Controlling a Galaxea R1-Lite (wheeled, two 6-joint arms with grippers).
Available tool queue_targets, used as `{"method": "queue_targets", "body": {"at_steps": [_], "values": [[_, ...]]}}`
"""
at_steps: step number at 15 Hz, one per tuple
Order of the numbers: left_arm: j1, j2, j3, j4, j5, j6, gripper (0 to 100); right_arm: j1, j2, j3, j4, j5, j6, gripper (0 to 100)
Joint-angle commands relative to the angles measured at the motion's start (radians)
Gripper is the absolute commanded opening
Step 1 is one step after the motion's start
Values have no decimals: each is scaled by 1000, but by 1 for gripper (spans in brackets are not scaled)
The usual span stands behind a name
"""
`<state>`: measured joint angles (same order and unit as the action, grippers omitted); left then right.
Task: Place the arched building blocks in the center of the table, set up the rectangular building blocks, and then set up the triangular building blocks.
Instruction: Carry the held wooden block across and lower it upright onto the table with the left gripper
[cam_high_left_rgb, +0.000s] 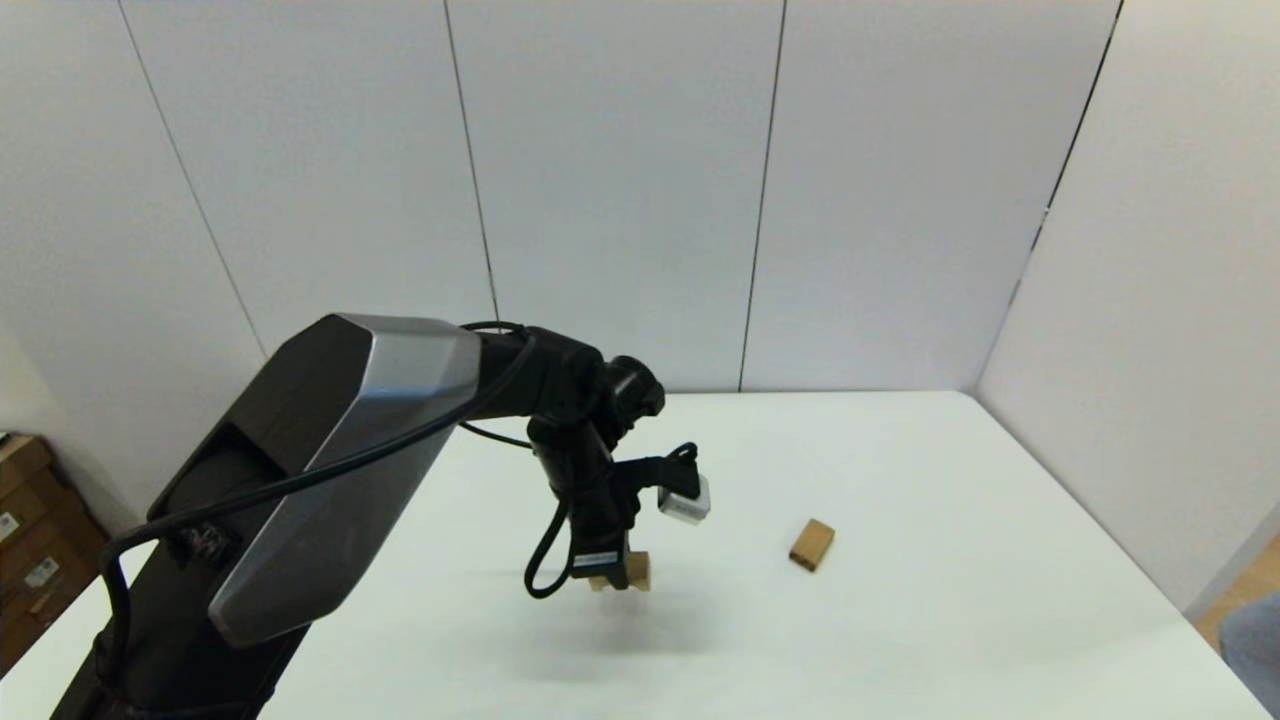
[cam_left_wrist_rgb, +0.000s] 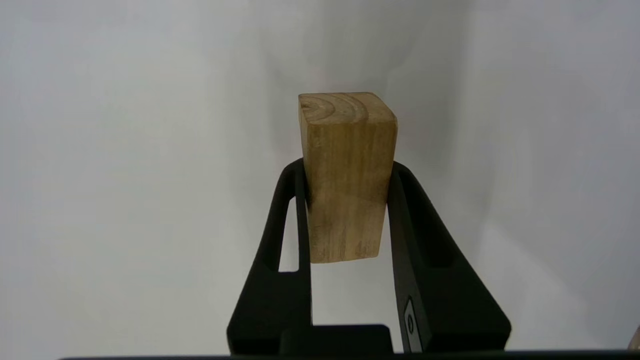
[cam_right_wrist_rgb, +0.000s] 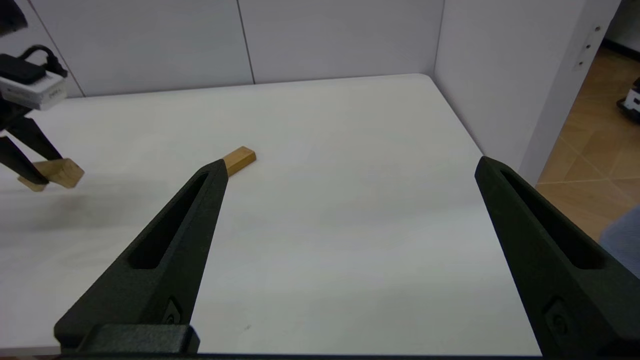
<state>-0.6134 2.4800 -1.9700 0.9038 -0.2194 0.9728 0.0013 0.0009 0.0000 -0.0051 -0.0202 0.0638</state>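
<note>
Wooden arched block is pinched tight in the left gripper just over the middle of the table, so step one is on, and next it must go down gently.

Count: two wooden blocks, one white table, two grippers.

My left gripper fingers are plain black, pinching a light-brown wooden arched block with curved grain rings. The rectangular block is tan too, the table plain white.
</note>
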Motion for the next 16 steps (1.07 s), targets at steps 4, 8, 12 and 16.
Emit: {"method": "queue_targets", "body": {"at_steps": [4,8,12,16], "values": [[-19,42,-3,4,-2,-5,0,0,1,0,1,0,1,100],[-31,43,-3,3,-2,-57,0,0,1,0,-1,0,1,100],[-52,43,-4,-16,-2,-85,0,0,1,0,-1,0,1,100],[-65,48,-3,-29,-2,-108,0,0,1,0,-1,0,1,100]]}}
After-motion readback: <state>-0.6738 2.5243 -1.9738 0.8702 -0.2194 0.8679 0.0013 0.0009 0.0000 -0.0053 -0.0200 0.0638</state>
